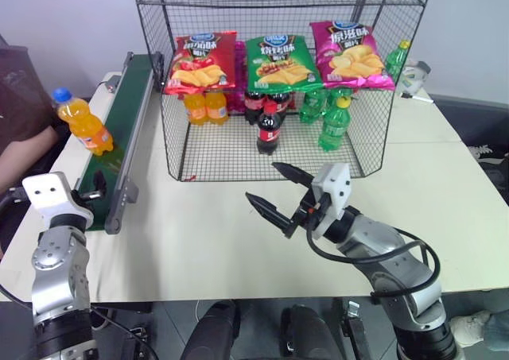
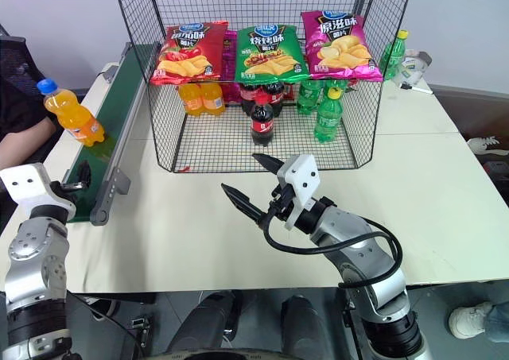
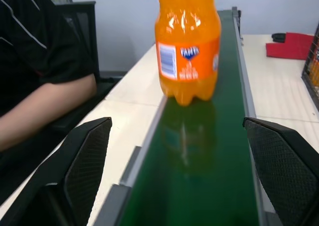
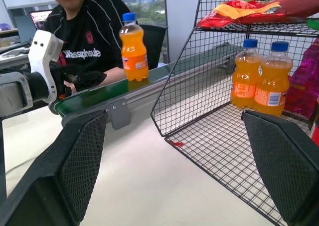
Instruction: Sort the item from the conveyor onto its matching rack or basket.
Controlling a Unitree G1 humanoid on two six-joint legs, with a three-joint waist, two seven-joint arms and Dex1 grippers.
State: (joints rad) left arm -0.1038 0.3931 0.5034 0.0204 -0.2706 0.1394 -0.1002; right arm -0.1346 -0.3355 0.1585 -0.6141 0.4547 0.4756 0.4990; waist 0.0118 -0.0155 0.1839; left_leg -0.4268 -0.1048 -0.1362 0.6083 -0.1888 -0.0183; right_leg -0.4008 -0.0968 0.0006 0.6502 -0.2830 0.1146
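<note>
At the far left we see a seated person's forearm (image 1: 20,165) beside the worktop (image 1: 238,241), and near it our left gripper (image 3: 177,181), whose two black fingers (image 3: 87,171) are spread wide, one on each side of the near end of the conveyor (image 1: 127,114), pinching nothing. One orange soda bottle (image 1: 83,121) stands on the dark-green belt ahead of that gripper, well apart from it; its long axis is upright with a slight lean, its blue cap pointing up and its base resting on the belt. To the right stands the black wire rack (image 1: 270,82), with three chip bags on its middle tier: one red (image 1: 203,62), one green (image 1: 278,62) and one magenta (image 1: 350,54). Below them, on the lowest tier, we count two orange soda bottles (image 1: 205,107) side by side, a group of dark cola bottles (image 1: 269,125) whose number we cannot tell, and green bottles (image 1: 334,121) clustered to their right, also hard to count. In front of the rack our right gripper (image 1: 274,189) hovers above the worktop, its fingers spread apart and empty.
</note>
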